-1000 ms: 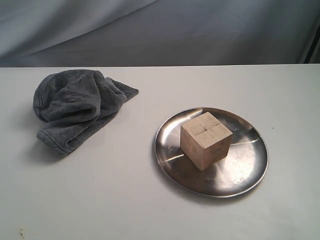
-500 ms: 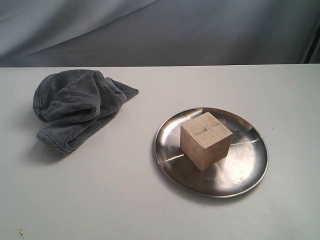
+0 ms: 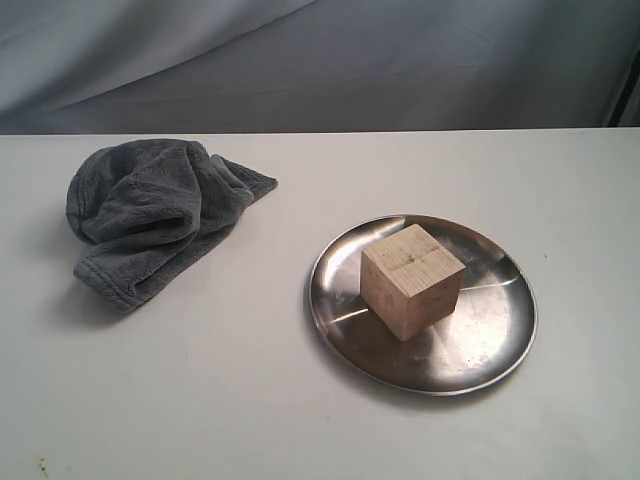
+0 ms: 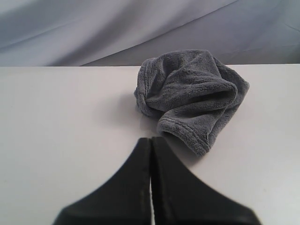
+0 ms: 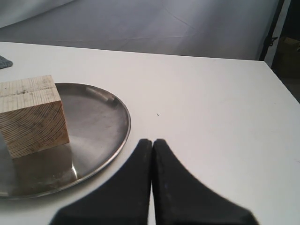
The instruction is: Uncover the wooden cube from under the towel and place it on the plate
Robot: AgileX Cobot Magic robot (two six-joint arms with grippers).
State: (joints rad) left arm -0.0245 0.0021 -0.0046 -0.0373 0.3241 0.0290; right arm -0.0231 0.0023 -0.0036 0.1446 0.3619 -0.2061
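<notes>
**A:** What has moved since the earlier frame?

**B:** Nothing. The wooden cube (image 3: 412, 280), plate (image 3: 492, 345) and towel (image 3: 150, 215) lie exactly as before.

**A:** Where is the cube?

**B:** It sits uncovered on the plate, toward the right of the white table (image 3: 250, 390). The towel lies crumpled well apart, on the left.

**A:** And the pincers?

**B:** The left gripper (image 4: 150, 140) is closed and empty, pointing toward the towel. The right gripper (image 5: 153, 141) is closed and empty, near the plate's rim.
</notes>
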